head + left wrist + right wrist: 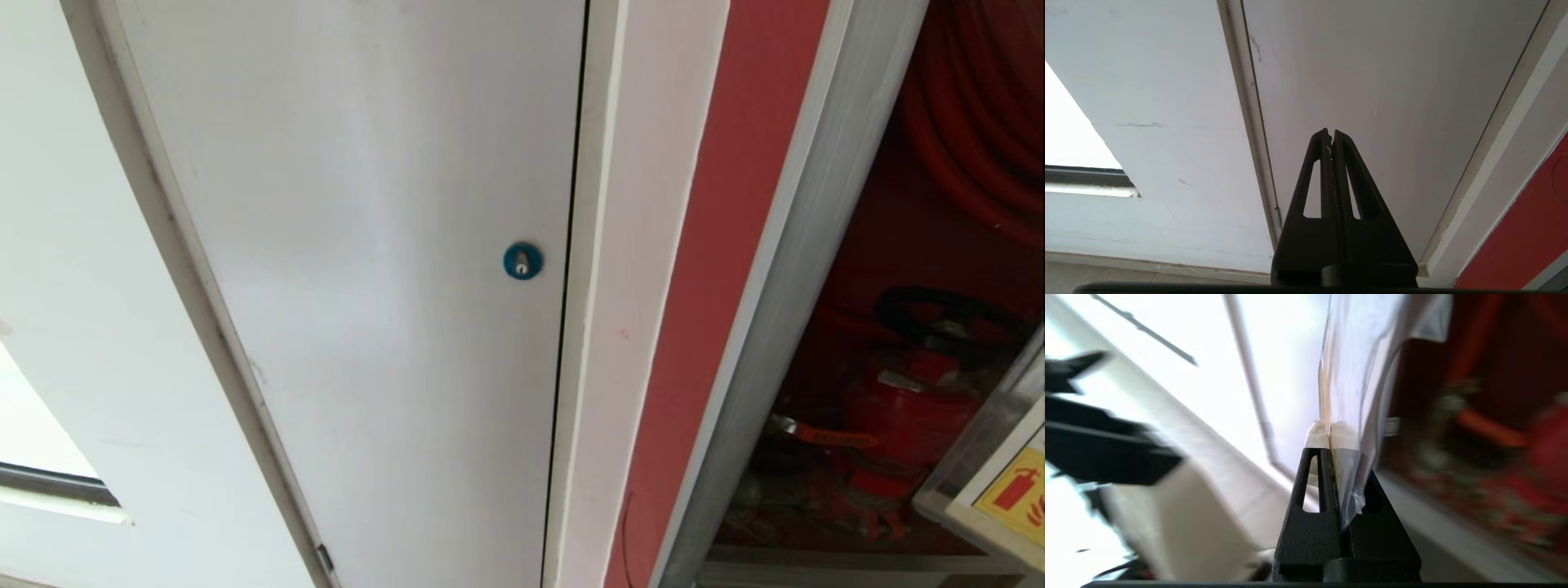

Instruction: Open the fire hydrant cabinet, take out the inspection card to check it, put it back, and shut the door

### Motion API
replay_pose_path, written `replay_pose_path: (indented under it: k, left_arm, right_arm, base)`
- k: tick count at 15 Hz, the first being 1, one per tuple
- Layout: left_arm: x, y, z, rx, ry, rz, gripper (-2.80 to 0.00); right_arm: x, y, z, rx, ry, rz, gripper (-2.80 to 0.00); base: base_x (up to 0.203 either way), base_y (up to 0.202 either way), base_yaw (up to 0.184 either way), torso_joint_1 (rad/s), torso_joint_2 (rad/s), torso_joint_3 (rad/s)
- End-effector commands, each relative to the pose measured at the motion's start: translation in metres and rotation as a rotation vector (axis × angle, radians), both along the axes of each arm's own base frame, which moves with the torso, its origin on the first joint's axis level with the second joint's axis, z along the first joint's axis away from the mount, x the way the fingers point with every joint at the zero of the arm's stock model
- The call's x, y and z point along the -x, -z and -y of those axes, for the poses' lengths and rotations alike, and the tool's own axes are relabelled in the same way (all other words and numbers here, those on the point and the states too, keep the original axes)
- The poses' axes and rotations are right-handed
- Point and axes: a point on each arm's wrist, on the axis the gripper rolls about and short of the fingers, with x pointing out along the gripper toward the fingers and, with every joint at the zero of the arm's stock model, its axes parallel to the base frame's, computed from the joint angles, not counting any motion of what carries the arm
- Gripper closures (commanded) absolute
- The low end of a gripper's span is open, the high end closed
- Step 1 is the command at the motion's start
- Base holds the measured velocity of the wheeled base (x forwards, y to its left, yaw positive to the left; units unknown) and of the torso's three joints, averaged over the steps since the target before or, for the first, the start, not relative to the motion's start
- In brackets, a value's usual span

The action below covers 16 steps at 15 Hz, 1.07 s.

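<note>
Before me a white panel with a small blue lock fills most of the head view. The cabinet stands open at the right, cut off by the edge: I see part of its red hose reel and red valve, while a clear sleeve with a yellow sign hides the corner. My right gripper appears only in its blurred wrist view, fingers pinching the card in front of the red interior; its print is unreadable. My left gripper hangs by the panel, fingers pressed together, empty.
</note>
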Motion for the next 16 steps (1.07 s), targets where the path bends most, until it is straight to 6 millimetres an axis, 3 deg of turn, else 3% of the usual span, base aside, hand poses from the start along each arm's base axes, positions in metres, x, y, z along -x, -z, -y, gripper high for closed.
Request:
replay_pose_path:
  k: [1, 4, 10, 16]
  left_arm:
    - [0.0, 0.002, 0.0, 0.0, 0.002, -0.005, 0.0]
    - [0.0, 0.002, 0.0, 0.0, -0.001, -0.005, 0.0]
    - [0.0, 0.002, 0.0, 0.0, 0.0, -0.005, 0.0]
    - [0.0, 0.002, 0.0, 0.0, 0.001, -0.005, 0.0]
  right_arm:
    - [0.002, 0.003, -0.001, -0.04, -0.08, -0.039, 0.0]
    - [-0.008, 0.012, -0.004, -0.066, -0.209, -0.163, 0.0]
    - [-0.039, 0.009, -0.01, -0.113, -0.397, -0.291, 0.0]
    - [-0.079, -0.012, -0.021, -0.094, -0.571, -0.318, 0.0]
  base:
    - [0.0, 0.0, 0.0, 0.0, 0.0, 0.0]
    - [0.0, 0.0, 0.0, 0.0, 0.0, 0.0]
    - [0.0, 0.0, 0.0, 0.0, 0.0, 0.0]
    - [0.0, 0.0, 0.0, 0.0, 0.0, 0.0]
